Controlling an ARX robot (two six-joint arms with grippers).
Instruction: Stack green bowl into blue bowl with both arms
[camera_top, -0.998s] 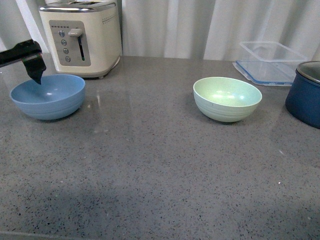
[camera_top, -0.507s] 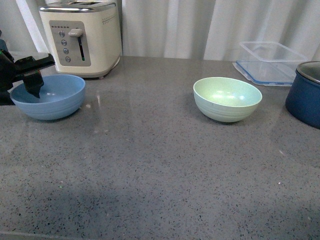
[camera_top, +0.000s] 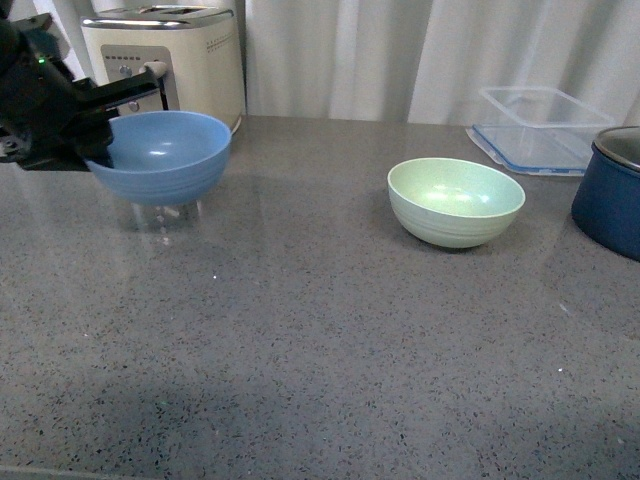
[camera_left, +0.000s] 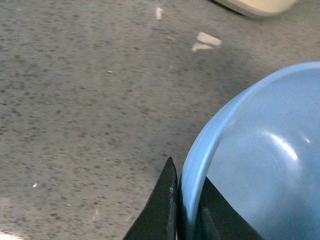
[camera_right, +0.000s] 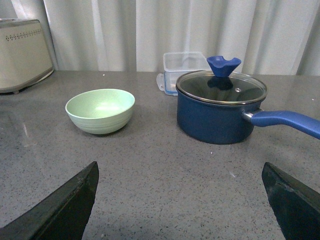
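Now the blue bowl is off the counter. Half a second ago it sat at the far left in front of the toaster; it now hangs higher and further toward the middle, with a faint reflection under it. The left gripper is clamped on the bowl's near-left rim. The left wrist view shows it clearly: one finger outside the wall, one inside, and the rim pinched tight between them.

The green bowl has not moved. It is upright and empty on the counter, right of centre, well apart from the blue bowl, with the navy pot and the clear container beyond it.

The right gripper is out of the front view. Its wrist view shows the jaws spread wide and holding nothing, low over the counter and facing the green bowl and the pot.

Judgement: the blue bowl is being repositioned as the receiver, probably toward the centre. The stacking itself has not started. The green bowl still needs a grasp, likely by the right arm. A one-sided rim pinch could let the blue bowl tilt or slip.
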